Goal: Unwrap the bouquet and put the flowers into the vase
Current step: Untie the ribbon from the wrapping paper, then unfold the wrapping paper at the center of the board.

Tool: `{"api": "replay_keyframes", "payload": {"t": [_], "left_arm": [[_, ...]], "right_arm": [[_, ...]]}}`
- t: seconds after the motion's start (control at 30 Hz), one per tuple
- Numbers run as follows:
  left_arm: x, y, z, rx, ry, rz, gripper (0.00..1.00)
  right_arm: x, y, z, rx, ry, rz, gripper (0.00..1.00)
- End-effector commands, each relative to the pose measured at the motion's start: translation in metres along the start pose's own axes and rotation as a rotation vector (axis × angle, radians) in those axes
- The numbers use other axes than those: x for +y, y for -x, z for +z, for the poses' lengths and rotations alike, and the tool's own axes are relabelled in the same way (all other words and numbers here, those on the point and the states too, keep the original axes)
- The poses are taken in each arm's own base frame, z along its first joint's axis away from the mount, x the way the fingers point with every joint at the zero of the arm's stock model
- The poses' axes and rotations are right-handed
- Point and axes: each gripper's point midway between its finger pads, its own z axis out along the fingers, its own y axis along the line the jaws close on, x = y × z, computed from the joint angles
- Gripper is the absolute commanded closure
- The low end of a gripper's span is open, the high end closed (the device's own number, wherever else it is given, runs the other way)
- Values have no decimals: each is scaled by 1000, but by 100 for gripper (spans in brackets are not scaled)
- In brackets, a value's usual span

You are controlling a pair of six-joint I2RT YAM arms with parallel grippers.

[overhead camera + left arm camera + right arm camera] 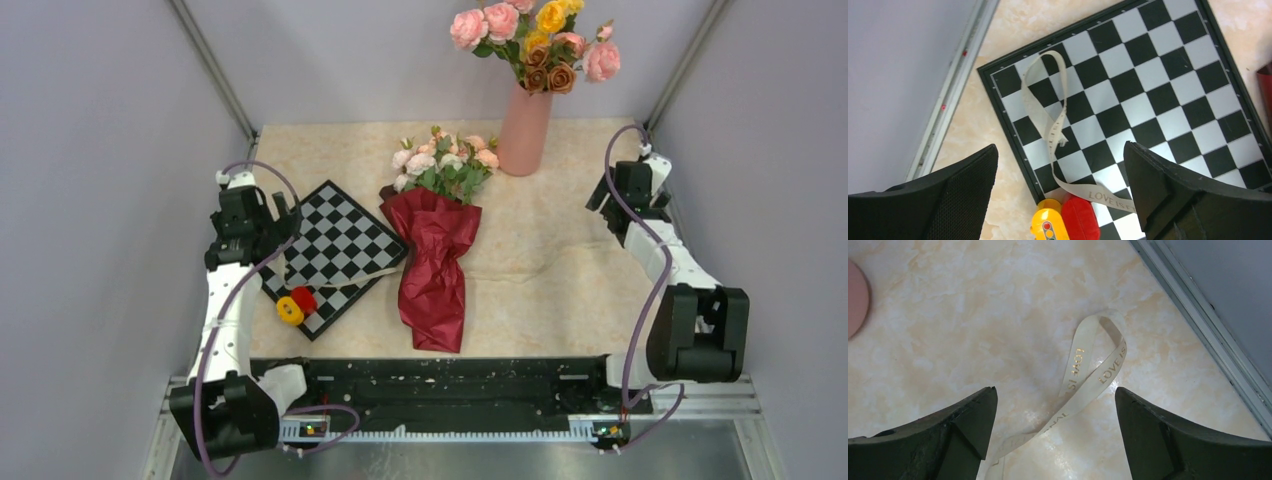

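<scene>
Lettered ribbon (1076, 360) near vase (855, 295) shows from right wrist and top external.

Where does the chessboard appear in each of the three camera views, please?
Top external: the chessboard lies left of centre, turned corner-on, beside the bouquet.
Left wrist: the chessboard fills the centre and right, with a cream ribbon lying across it.
Right wrist: not in it.
Shared landmark: the yellow and red toy at the board's near edge, in both those views.
</scene>
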Motion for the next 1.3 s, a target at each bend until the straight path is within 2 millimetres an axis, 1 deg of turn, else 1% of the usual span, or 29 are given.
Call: {"api": "replay_keyframes", "payload": {"t": [0.0,0.03,0.13,0.2,0.27,0.3,0.4,0.47,0.5,0.53,0.6,0.67,0.73,0.77,0.8,0.9,0.93,1.0,1.03,1.1,1.17,1.27], "left_arm": [[-21,7,-6,-35,-125,8,1],[-27,6,-7,-35,-152,13,1],[-46,3,-11,-35,-230,40,1],[-67,1,-18,-36,-316,63,1],[-88,-3,-26,-31,-396,73,1],[-102,-7,-32,-20,-449,73,1],[-144,-27,-51,27,-595,43,2],[-172,-45,-66,71,-717,12,4],[-184,-55,-73,98,-776,-8,5],[-195,-64,-80,130,-825,-36,5],[-215,-81,-96,180,-925,-87,6],[-231,-95,-110,212,-1004,-128,6],[-243,-110,-122,240,-1061,-132,6],[-246,-112,-125,248,-1071,-134,6],[-248,-119,-126,266,-1076,-132,6],[-254,-132,-129,313,-1103,-127,7],[-256,-136,-130,331,-1110,-124,9],[-258,-143,-130,357,-1107,-112,16],[-258,-147,-128,371,-1096,-105,22],[-256,-155,-122,387,-1053,-85,27],[-253,-162,-114,393,-997,-50,35],[-252,-167,-110,397,-958,-25,44]], "right_arm": [[11,21,-30,-42,128,21,10],[17,19,-36,-36,175,30,10],[39,4,-58,1,343,64,10],[53,-9,-72,42,445,78,10],[67,-29,-88,105,538,83,10],[75,-38,-95,134,577,81,12],[100,-69,-125,206,695,42,17],[116,-91,-144,255,777,21,20],[128,-106,-158,288,837,1,21],[134,-115,-165,312,873,2,22],[153,-139,-191,366,977,-29,23],[167,-158,-212,411,1055,-51,24],[179,-176,-229,457,1121,-74,25],[180,-187,-234,486,1128,-95,26],[186,-193,-240,491,1154,-109,28],[193,-215,-253,530,1191,-161,34],[194,-221,-256,543,1198,-170,36],[196,-233,-261,565,1211,-188,39],[196,-239,-261,577,1210,-197,41],[197,-249,-262,592,1208,-213,45],[199,-256,-263,607,1209,-226,50],[203,-263,-262,615,1208,-241,57]]}}
